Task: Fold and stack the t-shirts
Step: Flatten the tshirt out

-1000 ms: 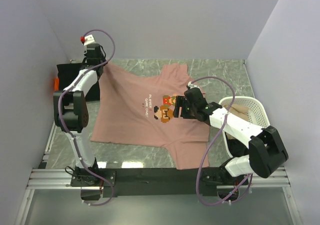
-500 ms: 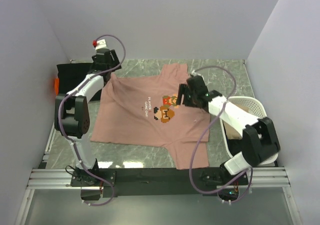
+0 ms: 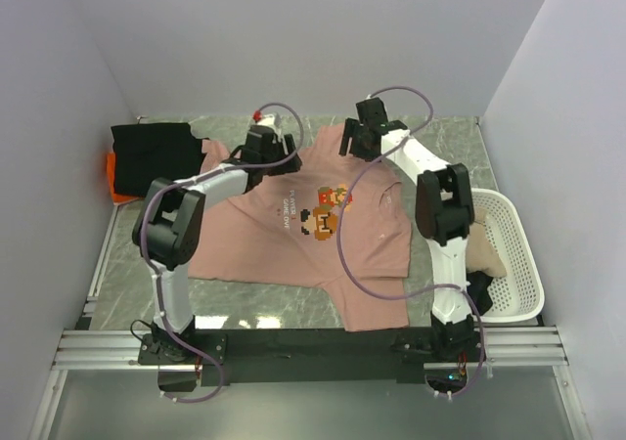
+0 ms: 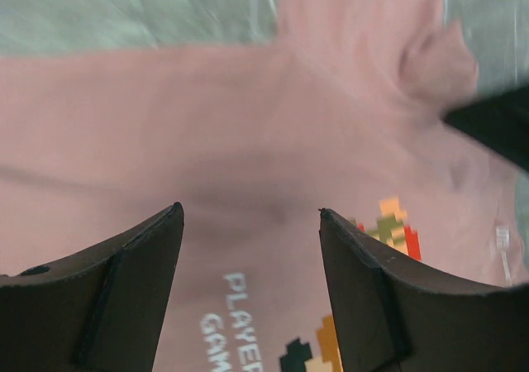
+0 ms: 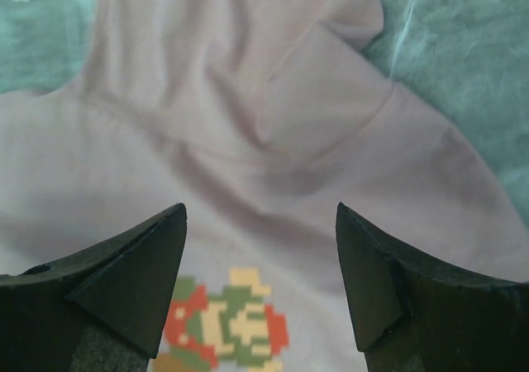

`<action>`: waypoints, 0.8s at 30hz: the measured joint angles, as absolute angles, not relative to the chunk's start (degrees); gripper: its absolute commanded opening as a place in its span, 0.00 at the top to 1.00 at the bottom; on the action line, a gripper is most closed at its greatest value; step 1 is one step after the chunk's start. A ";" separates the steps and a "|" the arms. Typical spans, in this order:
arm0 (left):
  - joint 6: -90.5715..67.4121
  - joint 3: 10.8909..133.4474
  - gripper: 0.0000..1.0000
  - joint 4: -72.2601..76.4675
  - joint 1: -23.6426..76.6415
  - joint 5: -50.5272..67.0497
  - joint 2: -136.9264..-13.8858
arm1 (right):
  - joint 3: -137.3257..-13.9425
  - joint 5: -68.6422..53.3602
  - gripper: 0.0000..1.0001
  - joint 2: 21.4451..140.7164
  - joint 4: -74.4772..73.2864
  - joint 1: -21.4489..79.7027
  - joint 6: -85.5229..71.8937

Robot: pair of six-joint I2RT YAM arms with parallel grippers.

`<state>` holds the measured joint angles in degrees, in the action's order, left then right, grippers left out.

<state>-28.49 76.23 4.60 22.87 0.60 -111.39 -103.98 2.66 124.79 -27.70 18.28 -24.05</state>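
Observation:
The dusty-pink t-shirt (image 3: pixel 284 240) lies spread flat on the table, its pixel-art graphic (image 3: pixel 325 210) and white text facing up. It also shows in the left wrist view (image 4: pixel 165 132) and in the right wrist view (image 5: pixel 273 99). My left gripper (image 3: pixel 277 154) is open above the shirt's upper left part, near the far side edge. My right gripper (image 3: pixel 354 147) is open above the shirt's upper right part. Both are empty. The black t-shirt (image 3: pixel 156 149) lies folded at the far left on the orange one (image 3: pixel 115 176).
A white mesh basket (image 3: pixel 518 264) with a beige cloth inside stands at the right edge. Grey walls close in the table on three sides. Marble tabletop (image 3: pixel 440 142) shows around the shirt.
Both grippers have moved toward the far middle of the shirt: the left one swung right from the far left corner, the right one moved up from the chest graphic.

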 measured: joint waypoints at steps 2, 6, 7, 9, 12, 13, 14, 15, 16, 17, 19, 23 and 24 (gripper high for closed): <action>-29.26 76.36 0.28 4.60 24.05 2.35 -113.21 | -109.14 2.04 0.21 129.54 -29.82 17.65 -23.42; -30.24 79.85 0.28 3.57 25.76 5.63 -117.97 | -116.77 1.06 0.21 136.35 -34.61 16.53 -22.63; -30.61 81.58 0.28 3.36 26.20 6.52 -119.55 | -118.32 0.54 0.21 137.58 -35.83 16.29 -22.59; -30.98 84.25 0.28 3.16 26.85 7.66 -121.97 | -121.64 -0.16 0.21 139.98 -38.26 15.79 -22.50; -31.44 86.67 0.28 3.18 27.83 9.17 -124.51 | -123.63 -1.65 0.22 140.75 -40.21 14.83 -22.55; -31.81 87.20 0.28 3.11 28.23 9.58 -125.21 | -123.76 -2.20 0.22 140.77 -40.71 14.31 -22.57; -32.23 87.59 0.28 3.03 28.51 9.91 -125.62 | -123.76 -2.66 0.24 140.77 -41.23 13.65 -22.59; -32.47 88.33 0.28 2.92 28.91 10.44 -126.39 | -123.76 -3.36 0.25 140.88 -41.78 12.91 -22.61; -32.67 89.08 0.28 2.81 29.28 10.76 -127.04 | -123.76 -4.64 0.26 140.97 -41.91 12.01 -22.70; -32.73 89.62 0.28 2.68 29.54 10.96 -127.44 | -123.76 -5.13 0.28 140.97 -41.89 11.35 -22.68; -33.06 91.70 0.28 2.46 30.41 11.44 -129.05 | -123.76 -6.70 0.28 140.97 -42.02 9.63 -22.85; -34.02 95.68 0.28 2.13 32.03 12.49 -131.76 | -125.05 -7.88 0.28 141.62 -43.48 7.42 -22.85; -34.17 96.82 0.28 2.13 32.42 12.73 -132.46 | -125.69 -8.36 0.28 141.93 -43.77 7.05 -22.83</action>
<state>-34.17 96.82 2.13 32.42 12.73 -132.46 -125.69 -8.36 141.93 -43.77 7.05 -22.83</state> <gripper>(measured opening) 0.721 0.719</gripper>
